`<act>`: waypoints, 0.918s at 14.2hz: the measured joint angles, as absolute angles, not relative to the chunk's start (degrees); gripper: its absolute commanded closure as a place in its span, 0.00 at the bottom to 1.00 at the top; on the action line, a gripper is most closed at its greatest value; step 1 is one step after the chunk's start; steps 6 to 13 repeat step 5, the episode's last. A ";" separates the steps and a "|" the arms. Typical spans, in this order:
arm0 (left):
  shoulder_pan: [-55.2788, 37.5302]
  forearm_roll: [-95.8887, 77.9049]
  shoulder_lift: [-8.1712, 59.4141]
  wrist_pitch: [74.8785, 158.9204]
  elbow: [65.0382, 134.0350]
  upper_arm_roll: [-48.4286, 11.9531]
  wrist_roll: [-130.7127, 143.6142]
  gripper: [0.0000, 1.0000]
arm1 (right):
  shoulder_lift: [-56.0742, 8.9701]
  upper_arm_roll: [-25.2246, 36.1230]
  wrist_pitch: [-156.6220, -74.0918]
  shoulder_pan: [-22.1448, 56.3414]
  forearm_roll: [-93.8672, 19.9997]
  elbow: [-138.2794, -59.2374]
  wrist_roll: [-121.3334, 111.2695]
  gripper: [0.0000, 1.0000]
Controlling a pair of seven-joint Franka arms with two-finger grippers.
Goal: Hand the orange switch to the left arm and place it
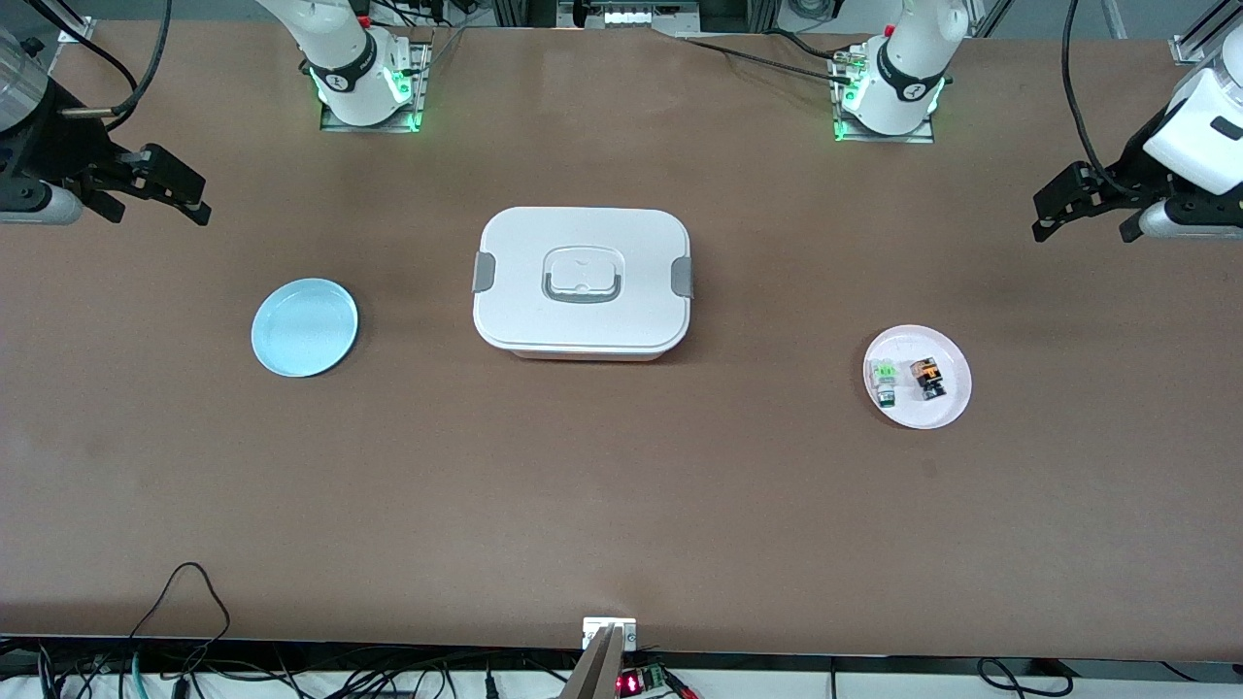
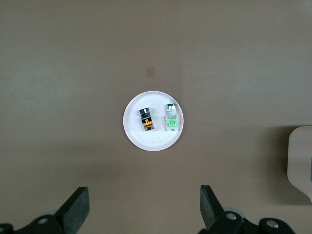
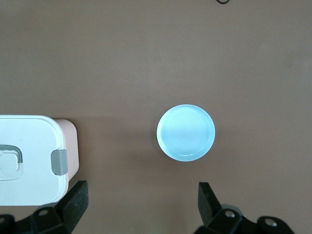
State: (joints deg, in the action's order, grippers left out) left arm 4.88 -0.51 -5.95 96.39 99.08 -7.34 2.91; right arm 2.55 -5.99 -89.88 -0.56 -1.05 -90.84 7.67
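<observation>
The orange switch (image 1: 927, 377) lies on a pale pink plate (image 1: 950, 410) toward the left arm's end of the table, beside a green-and-white component (image 1: 884, 380). It also shows in the left wrist view (image 2: 145, 120). The white lidded box (image 1: 582, 283) stands at the table's middle and shows in the right wrist view (image 3: 27, 161). My left gripper (image 1: 1086, 216) is open and empty, held high over the table's left-arm end. My right gripper (image 1: 165, 189) is open and empty, held high over the right-arm end.
A light blue plate (image 1: 304, 326) lies empty toward the right arm's end of the table, and shows in the right wrist view (image 3: 185, 132). Cables hang along the table's edge nearest the front camera.
</observation>
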 measured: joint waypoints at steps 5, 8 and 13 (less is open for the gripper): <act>4.88 -0.51 -5.95 96.39 99.00 -7.34 2.91 0.00 | 2.44 -5.98 -87.21 -0.73 -1.05 -90.41 7.67 0.00; 4.88 -0.51 -5.95 96.39 99.00 -7.34 2.91 0.00 | 2.44 -5.98 -87.21 -0.73 -1.05 -90.41 7.67 0.00; 4.88 -0.51 -5.95 96.39 99.00 -7.34 2.91 0.00 | 2.44 -5.98 -87.21 -0.73 -1.05 -90.41 7.67 0.00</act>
